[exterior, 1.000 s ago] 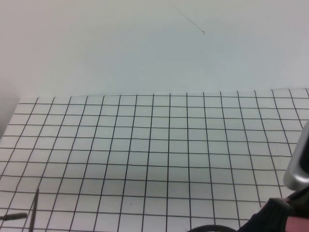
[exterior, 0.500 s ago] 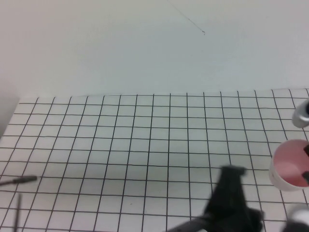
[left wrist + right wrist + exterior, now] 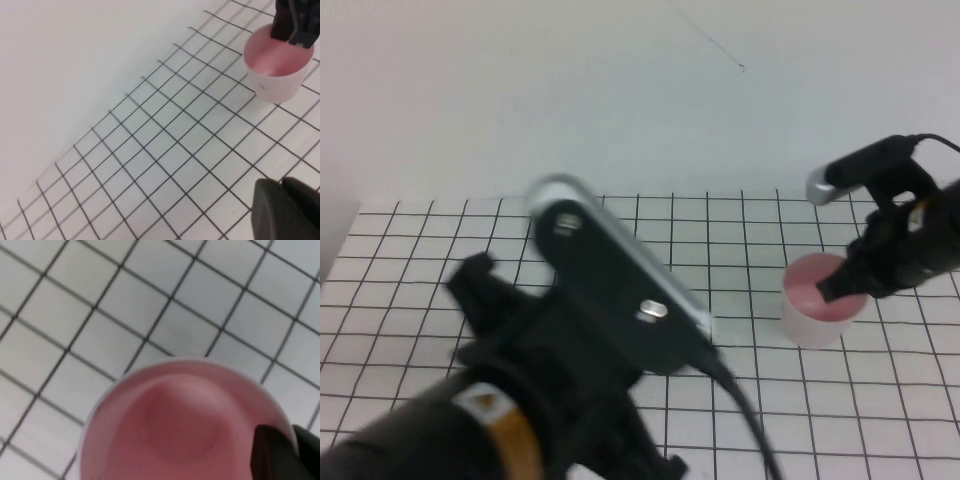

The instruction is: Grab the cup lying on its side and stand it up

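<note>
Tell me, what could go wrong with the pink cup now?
The cup hangs in the air over the grid table, and the right gripper grips its rim, one finger inside. Pulling away crookedly could tip it over. The left gripper, whose arm looms at the table's near left, could bump the cup if it swings closer.

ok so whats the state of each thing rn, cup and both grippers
cup: held up above the grid table, mouth up, empty
right gripper: at the cup's rim, one finger inside, shut on the wall
left gripper: raised over the table's left middle, apart from the cup, holding nothing
</note>
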### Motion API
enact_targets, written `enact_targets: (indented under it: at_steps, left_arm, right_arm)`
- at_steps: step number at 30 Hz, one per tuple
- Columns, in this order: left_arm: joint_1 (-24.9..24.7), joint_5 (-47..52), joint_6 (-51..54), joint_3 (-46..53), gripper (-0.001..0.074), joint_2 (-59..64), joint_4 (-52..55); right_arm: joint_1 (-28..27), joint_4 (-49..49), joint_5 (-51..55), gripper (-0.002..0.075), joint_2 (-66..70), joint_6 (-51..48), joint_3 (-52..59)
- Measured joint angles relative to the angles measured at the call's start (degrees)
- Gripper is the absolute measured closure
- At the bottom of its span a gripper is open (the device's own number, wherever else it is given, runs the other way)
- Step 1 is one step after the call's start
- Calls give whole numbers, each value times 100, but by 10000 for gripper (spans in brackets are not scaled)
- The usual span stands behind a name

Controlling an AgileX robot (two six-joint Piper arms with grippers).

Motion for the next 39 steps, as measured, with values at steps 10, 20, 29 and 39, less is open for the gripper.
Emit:
enact_targets:
  at_steps: [10,20,29,39]
  left_arm:
    - [0,312,-919,712,734,-1168,-469]
    - [0,336,-1226,858,734,-1550,-537]
    - [0,287,-1226,908,734,-1550,-537]
    - [0,-940,-1185,917,734,-1550,-258]
  right_arm:
    - [0,45,40,704,1014,396,-772]
    - [0,157,391,688,1326,712,-933]
    - [0,144,1091,405,1144,724,-1423]
    - [0,-43,2130,417,-1028,188,-1512]
